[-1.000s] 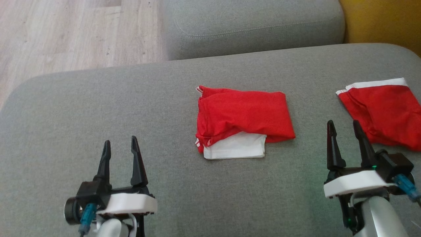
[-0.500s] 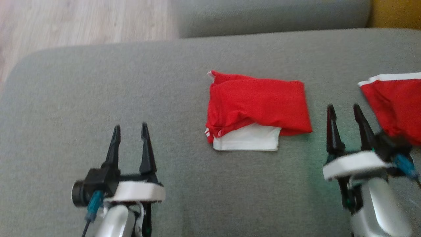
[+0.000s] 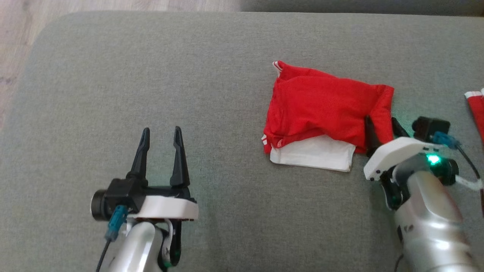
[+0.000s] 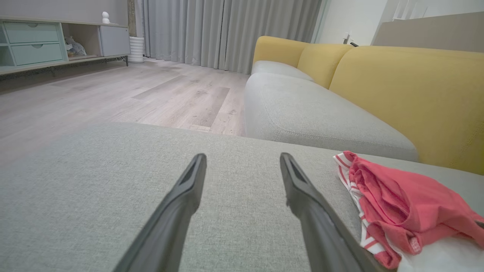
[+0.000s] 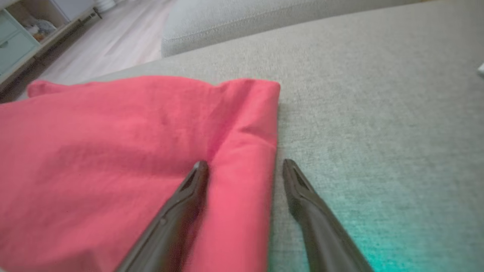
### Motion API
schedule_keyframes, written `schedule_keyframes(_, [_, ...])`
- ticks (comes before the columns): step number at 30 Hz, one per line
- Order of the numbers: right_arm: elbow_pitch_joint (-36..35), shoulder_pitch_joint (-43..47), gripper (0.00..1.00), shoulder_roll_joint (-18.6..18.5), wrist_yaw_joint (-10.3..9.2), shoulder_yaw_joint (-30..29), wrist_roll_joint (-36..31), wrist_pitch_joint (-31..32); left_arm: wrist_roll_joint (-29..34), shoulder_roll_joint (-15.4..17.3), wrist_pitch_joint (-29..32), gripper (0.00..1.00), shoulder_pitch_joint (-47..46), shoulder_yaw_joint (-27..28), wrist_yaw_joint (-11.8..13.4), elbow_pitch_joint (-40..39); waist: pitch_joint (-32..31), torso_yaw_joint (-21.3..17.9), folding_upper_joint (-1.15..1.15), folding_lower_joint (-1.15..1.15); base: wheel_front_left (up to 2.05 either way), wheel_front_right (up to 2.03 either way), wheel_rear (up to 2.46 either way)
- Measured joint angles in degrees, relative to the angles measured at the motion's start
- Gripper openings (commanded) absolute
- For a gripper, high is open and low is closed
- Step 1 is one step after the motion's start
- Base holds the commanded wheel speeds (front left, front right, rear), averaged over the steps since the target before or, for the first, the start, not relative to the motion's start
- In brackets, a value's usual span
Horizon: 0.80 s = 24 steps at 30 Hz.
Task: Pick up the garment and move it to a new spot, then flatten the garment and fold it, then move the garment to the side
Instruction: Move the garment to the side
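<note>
The garment [image 3: 325, 105] is red with a white panel at its near edge and lies folded on the grey sofa cushion [image 3: 151, 75]. My right gripper [image 3: 380, 121] is open at the garment's right edge. In the right wrist view the right gripper [image 5: 245, 163] straddles that edge of the garment [image 5: 113, 151]: one finger rests on the red cloth, the other over bare cushion. My left gripper [image 3: 162, 129] stands open and empty over the cushion, well left of the garment. In the left wrist view the left gripper [image 4: 242, 155] points past the garment [image 4: 397, 211], which lies to its right.
A second red and white garment [image 3: 477, 109] lies at the far right edge of the cushion. Wooden floor [image 3: 15, 37] lies beyond the cushion's left end. Another grey seat cushion [image 4: 310, 113] and a yellow backrest [image 4: 408, 87] stand behind.
The head camera has tilted down and turned, shifting the whole picture. My right gripper has moved left onto the garment's right edge, which now stands slightly bunched. The left gripper stays open.
</note>
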Motion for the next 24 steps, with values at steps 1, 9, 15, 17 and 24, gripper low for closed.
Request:
schedule_keyframes(1, [1.27, -0.86, 1.00, -0.22, 0.00, 0.59, 0.00, 0.15, 0.00, 0.00, 0.00, 1.00, -0.25, 0.00, 0.00, 0.00, 0.12, 0.20, 0.00, -0.01, 0.00, 0.00, 0.00])
schedule_keyframes(9, [7.39, -4.81, 0.00, -0.81, 0.00, 4.68, -0.67, -1.87, 0.01, 0.00, 0.00, 1.00, -0.91, -0.15, 0.09, 0.10, -0.89, -0.05, 0.00, -0.01, 0.00, 0.00, 0.00])
schedule_keyframes(15, [7.24, -4.69, 0.00, -0.59, 0.00, 5.61, -6.67, -5.20, -0.59, 0.02, 0.00, 1.00, -0.74, -1.13, 0.15, 0.04, -3.69, -2.46, 0.00, -0.01, 0.00, 0.00, 0.00])
schedule_keyframes(17, [5.48, -4.58, 0.00, -0.60, 0.00, 5.69, -9.23, -5.33, -0.59, 0.02, 0.00, 1.00, -0.54, -1.93, 0.26, -0.04, -4.67, -3.70, 0.00, -0.01, 0.00, 0.00, 0.00])
schedule_keyframes(24, [-2.57, -1.29, 0.00, -4.17, 0.00, 12.56, -16.59, -0.10, -0.57, 0.02, 0.00, 1.00, 1.42, -1.64, 1.13, -0.24, -7.11, -9.23, 0.00, -0.02, 0.00, 0.00, 0.00])
